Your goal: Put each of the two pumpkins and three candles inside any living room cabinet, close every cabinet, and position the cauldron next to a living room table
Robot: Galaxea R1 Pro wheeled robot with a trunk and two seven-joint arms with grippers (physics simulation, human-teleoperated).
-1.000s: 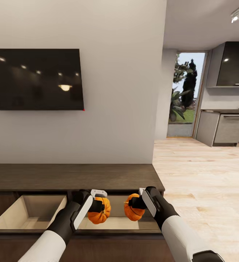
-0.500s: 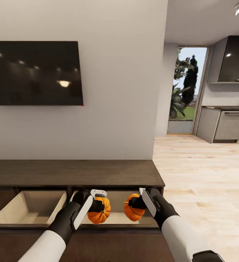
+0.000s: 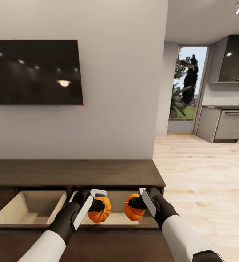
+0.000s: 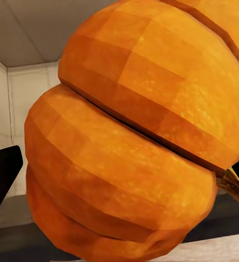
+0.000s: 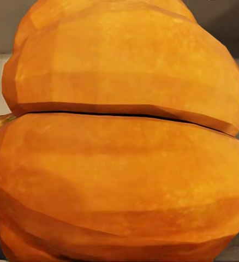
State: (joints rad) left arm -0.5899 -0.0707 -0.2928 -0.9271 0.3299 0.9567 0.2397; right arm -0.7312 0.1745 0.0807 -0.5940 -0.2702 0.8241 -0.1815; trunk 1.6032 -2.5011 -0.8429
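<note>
Nothing among the objects has moved since half a second ago; both arms hang where they were, and the view itself has barely settled. The left tool (image 3: 97, 203) is clamped on 1 pumpkin (image 3: 99, 212), the right tool (image 3: 139, 202) on the other pumpkin (image 3: 133, 210). Both pumpkins hover side by side, near each other but apart, above the open drawer (image 3: 115, 220) of the long dark cabinet (image 3: 75, 173). A 2nd drawer (image 3: 28, 209) stands open to the left. Up close, the left pumpkin's (image 4: 136, 136) orange ribs crowd the left wrist view, with a dark fingertip (image 4: 0, 177) beside it.
</note>
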